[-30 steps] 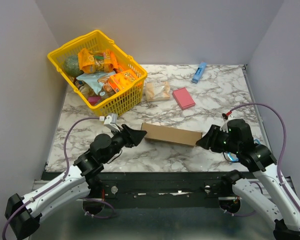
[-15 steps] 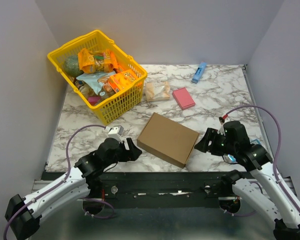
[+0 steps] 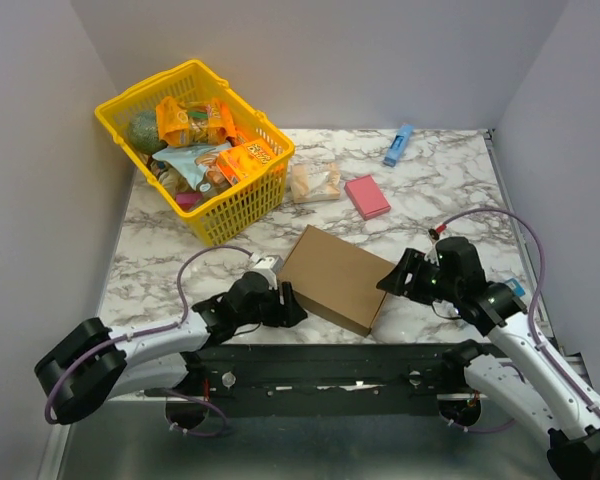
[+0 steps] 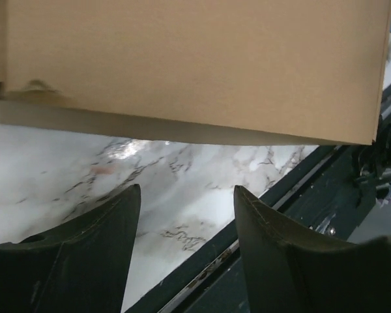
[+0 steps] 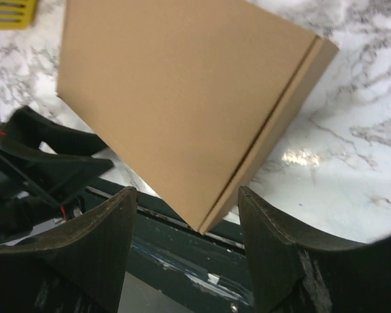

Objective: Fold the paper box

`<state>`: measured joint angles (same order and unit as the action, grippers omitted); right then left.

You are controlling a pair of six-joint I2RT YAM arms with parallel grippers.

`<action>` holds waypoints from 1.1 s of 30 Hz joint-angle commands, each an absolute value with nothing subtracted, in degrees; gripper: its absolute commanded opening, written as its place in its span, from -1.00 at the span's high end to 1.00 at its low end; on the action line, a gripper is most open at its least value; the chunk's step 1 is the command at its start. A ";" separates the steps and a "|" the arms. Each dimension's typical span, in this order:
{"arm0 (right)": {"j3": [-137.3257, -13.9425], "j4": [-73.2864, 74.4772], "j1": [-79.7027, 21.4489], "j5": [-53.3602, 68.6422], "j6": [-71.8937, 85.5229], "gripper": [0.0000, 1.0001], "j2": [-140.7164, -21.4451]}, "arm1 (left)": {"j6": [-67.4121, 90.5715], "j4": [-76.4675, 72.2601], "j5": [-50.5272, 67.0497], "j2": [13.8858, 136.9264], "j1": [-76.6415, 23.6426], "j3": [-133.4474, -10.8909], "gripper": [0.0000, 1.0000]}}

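Top external view is showing the paper box (image 3: pixel 338 278) lying closed and flat near the front edge of the table (image 3: pixel 450 200). The left gripper (image 3: pixel 290 302) and right gripper (image 3: pixel 386 284) are flanking it, gaping wide and holding nothing (jaws just beside the cardboard). Any finishing squeeze is calling for even pressure from both sides.

The top camera looks steeply down from high behind the arms, taking in the whole desk (image 3: pixel 450 190). The left wrist camera sits low, close against the left side wall of the paper box (image 4: pixel 195 59), facing it. The right wrist camera looks down on the box's lid from its right, slightly farther off. All three share the box.
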<state>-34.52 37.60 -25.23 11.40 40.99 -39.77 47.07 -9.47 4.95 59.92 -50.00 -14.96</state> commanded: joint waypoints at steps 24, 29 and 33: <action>-43.42 34.02 -25.40 4.75 35.51 -0.68 -41.66 | 40.35 -34.11 8.27 95.37 -51.60 -38.77 -0.65; -47.54 31.99 -24.79 4.14 29.81 -0.92 -49.20 | 39.11 -32.26 7.64 85.37 -44.93 -29.47 -0.97; -51.76 29.45 -17.79 3.68 25.67 -0.93 -53.87 | 32.01 -22.27 5.72 76.13 -39.73 -31.80 -0.97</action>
<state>-47.62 33.63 -23.92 5.19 31.75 -51.83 40.07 -30.74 9.39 85.06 -44.12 -29.58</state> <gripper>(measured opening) 0.966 0.985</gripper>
